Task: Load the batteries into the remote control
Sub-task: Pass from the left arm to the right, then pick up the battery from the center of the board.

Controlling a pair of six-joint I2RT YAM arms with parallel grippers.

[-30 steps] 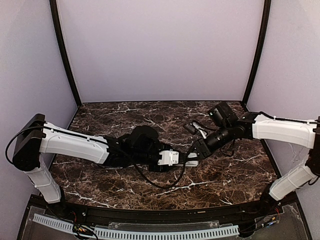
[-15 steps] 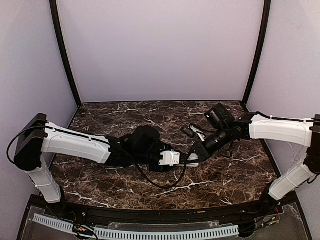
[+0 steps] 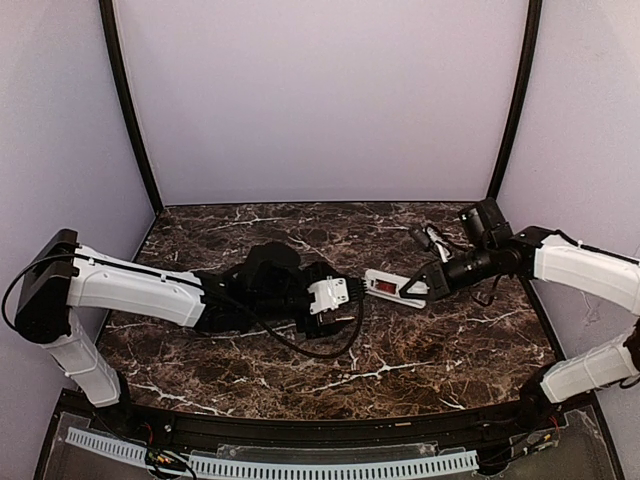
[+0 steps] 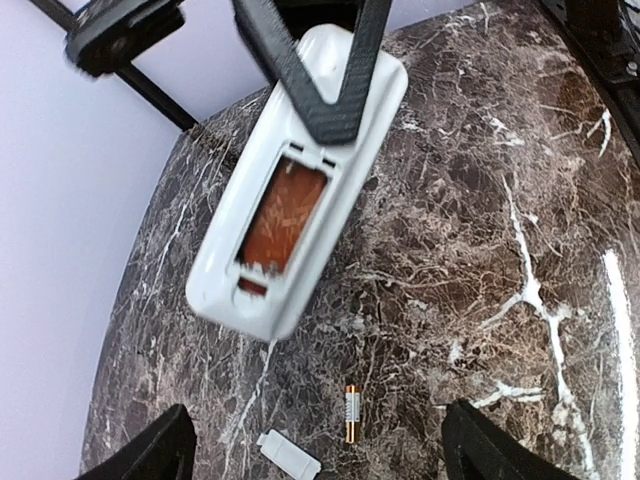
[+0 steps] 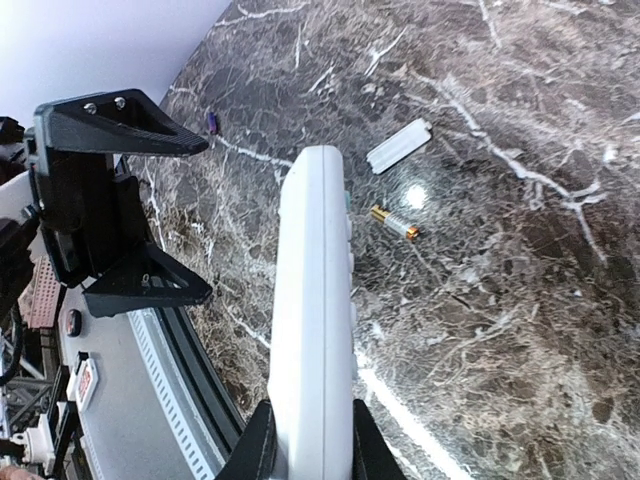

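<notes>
Right pincer (image 3: 425, 288) is pinching the remote control (image 4: 300, 200) above the desk (image 4: 480, 250); its open back is seemingly empty (blurry). Left pincer (image 4: 320, 460) is hovering spread, empty. Next: grabbing the battery (image 4: 350, 414).

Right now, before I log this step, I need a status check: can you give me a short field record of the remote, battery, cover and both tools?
remote control: gripped at one end by the right tool, back side toward the left wrist camera
compartment: open, no battery visible inside
battery: one seen, lying loose on the table
cover piece: on the table near the battery, not touching it
left tool: open, holding nothing, facing the remote control
</notes>
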